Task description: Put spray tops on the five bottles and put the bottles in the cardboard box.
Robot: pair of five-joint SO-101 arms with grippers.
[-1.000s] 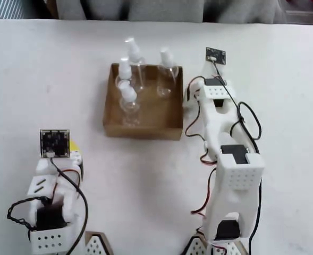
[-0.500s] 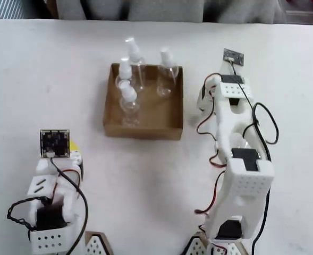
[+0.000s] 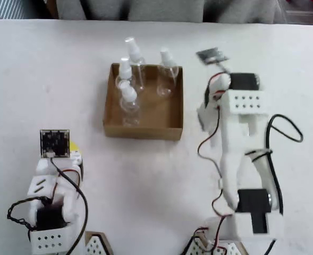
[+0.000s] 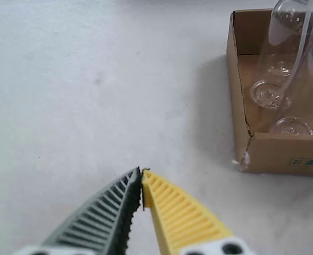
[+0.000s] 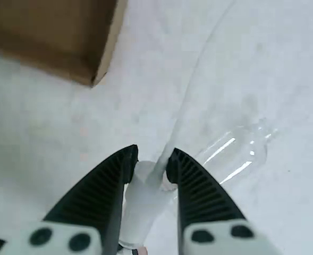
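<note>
My right gripper (image 5: 151,154) is shut on a white spray top (image 5: 141,197), whose thin dip tube (image 5: 199,90) sticks out past the fingertips. Just beyond them a clear bottle (image 5: 236,151) without a top lies on its side on the table. The cardboard box (image 3: 143,127) stands at the table's middle and holds several upright clear bottles with spray tops (image 3: 128,101). My right arm (image 3: 241,101) is to the right of the box. My left gripper (image 4: 141,185) is shut on nothing, low over the table, near the box's left front corner (image 4: 245,154).
The white table (image 3: 50,79) is bare to the left of the box and in front of it. A corner of the box (image 5: 95,74) is close to my right gripper. Loose cables (image 3: 284,127) hang along the right arm.
My right arm has drawn away from the box's right wall, shifting right, with its wrist turned. The left arm has kept still.
</note>
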